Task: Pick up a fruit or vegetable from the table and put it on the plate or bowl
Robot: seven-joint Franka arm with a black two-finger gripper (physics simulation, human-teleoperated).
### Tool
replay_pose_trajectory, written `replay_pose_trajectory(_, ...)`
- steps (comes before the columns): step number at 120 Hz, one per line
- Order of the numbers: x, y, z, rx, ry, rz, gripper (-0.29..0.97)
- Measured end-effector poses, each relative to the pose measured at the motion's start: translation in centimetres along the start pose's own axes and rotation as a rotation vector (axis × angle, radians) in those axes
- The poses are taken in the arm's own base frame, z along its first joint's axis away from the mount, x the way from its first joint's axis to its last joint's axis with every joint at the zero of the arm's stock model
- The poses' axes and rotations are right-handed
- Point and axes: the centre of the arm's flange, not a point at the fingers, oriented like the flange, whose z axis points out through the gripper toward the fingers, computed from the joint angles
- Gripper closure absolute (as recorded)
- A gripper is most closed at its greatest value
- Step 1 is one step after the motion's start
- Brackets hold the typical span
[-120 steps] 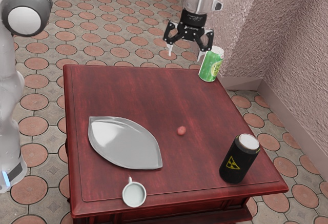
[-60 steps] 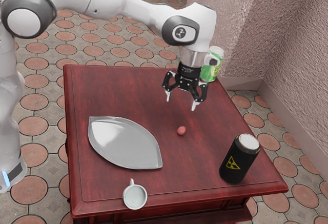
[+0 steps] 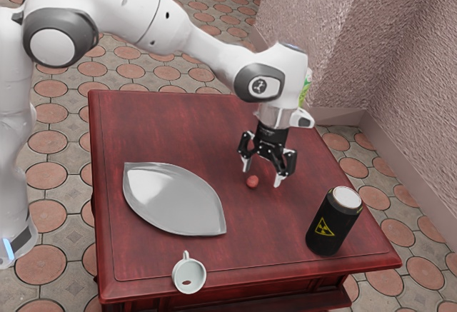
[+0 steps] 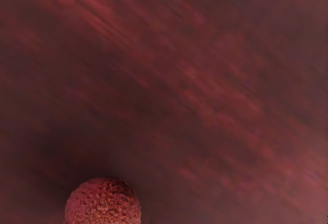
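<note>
One small reddish round fruit with a bumpy skin (image 3: 252, 180) is the only produce on the dark red wooden bench (image 3: 164, 123), sitting roughly mid-bench, a bit toward the exterior view's right. The black two-finger claw (image 3: 261, 176) hangs right over it, pointing straight down, with its fingers spread apart and gripping nothing. The fruit lies on the wood just under the tips, closer to the finger on the exterior view's left (can't tell whether that finger actually touches it).

From the wrist view, the same bumpy fruit (image 4: 102, 202) pokes in just under the hand, with the bench's (image 4: 205, 80) reddish wood grain all around it.

The flat silver leaf-shaped plate (image 3: 173, 198) lies toward the exterior view's left of the fruit, clearly apart from it, and has nothing on it. A small white mug (image 3: 188, 276) sits near the bench's front edge, just past the plate's tip. A black can with a yellow hazard symbol (image 3: 333, 220) stands upright near the front corner on the exterior view's right, well apart from the claw.
</note>
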Motion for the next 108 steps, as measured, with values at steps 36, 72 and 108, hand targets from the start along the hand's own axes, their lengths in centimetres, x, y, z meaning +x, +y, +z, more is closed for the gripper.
replay_pose_trajectory(36,-0.2,-0.8,1.1,-0.003,-0.006,0.038,0.06)
replay_pose_trajectory(72,-0.1,-1.2,1.7,0.004,-0.008,0.055,0.37)
replay_pose_trajectory(108,-0.4,-1.2,1.7,0.001,-0.009,0.068,0.46)
